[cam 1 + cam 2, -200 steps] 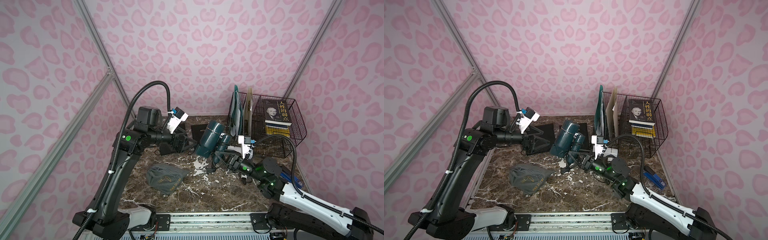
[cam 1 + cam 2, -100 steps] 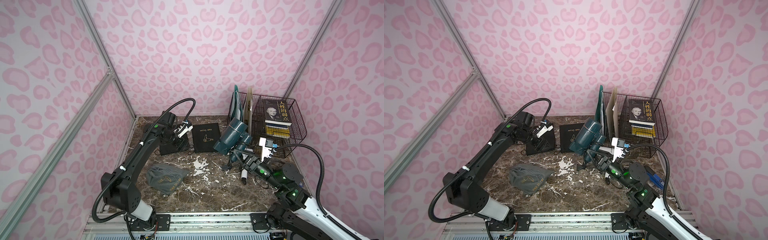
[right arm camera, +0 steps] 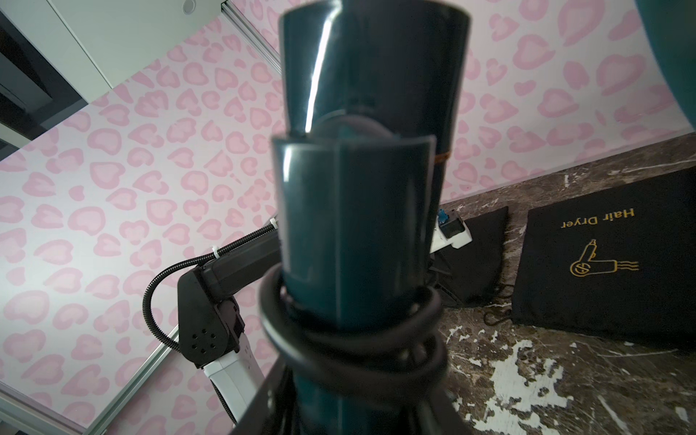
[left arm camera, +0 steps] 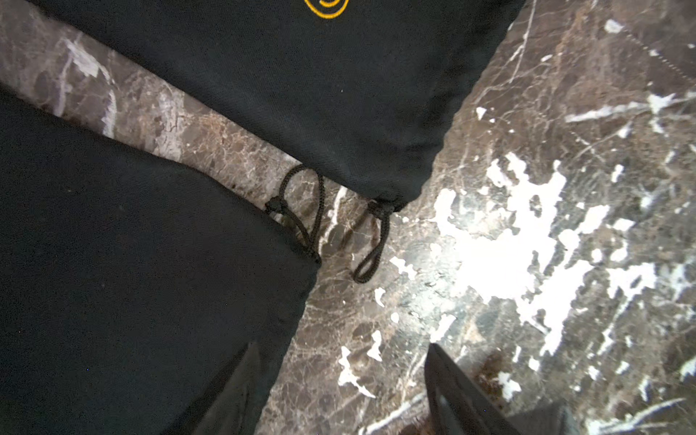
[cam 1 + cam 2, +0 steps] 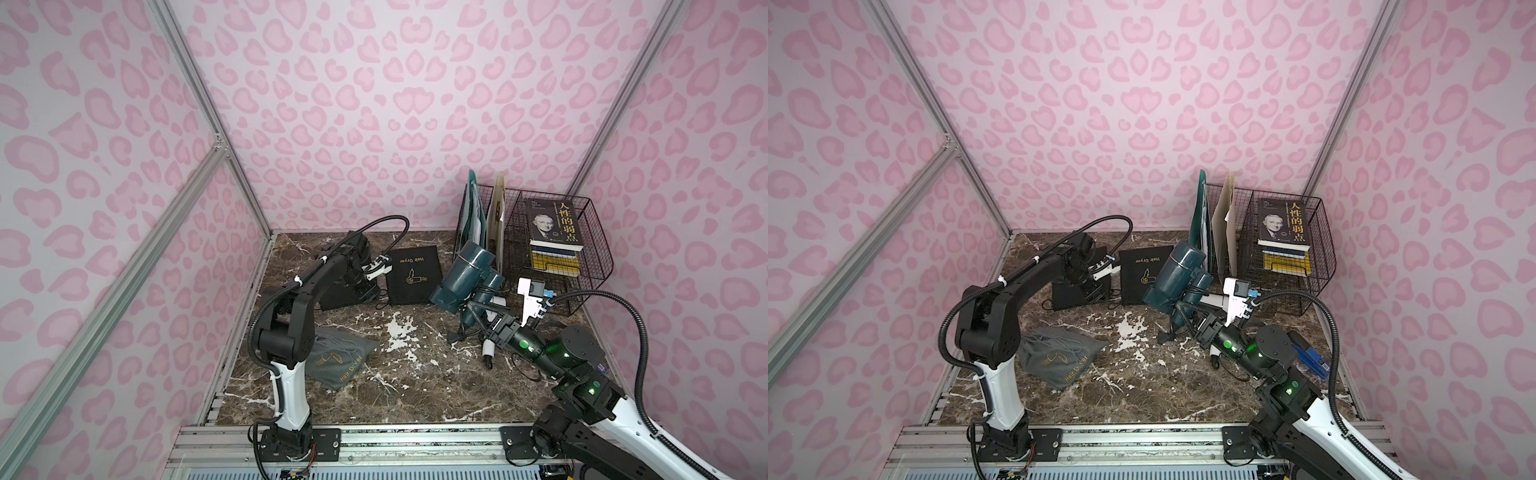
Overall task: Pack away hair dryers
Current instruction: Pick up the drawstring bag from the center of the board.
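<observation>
One teal dryer (image 5: 461, 274), two black pouches (image 5: 1138, 276) (image 5: 1067, 298), one grey pouch (image 5: 340, 361)

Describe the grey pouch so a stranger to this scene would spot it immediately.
On the marble table, look beside the left arm at its base, near the front edge. The grey pouch lies there, crumpled, unlike the two flat black pouches farther back.

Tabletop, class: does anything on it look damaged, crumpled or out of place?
Yes. The marble tabletop has white chipped-looking patches near its middle; the grey pouch lies crumpled, the black pouch flat.
</observation>
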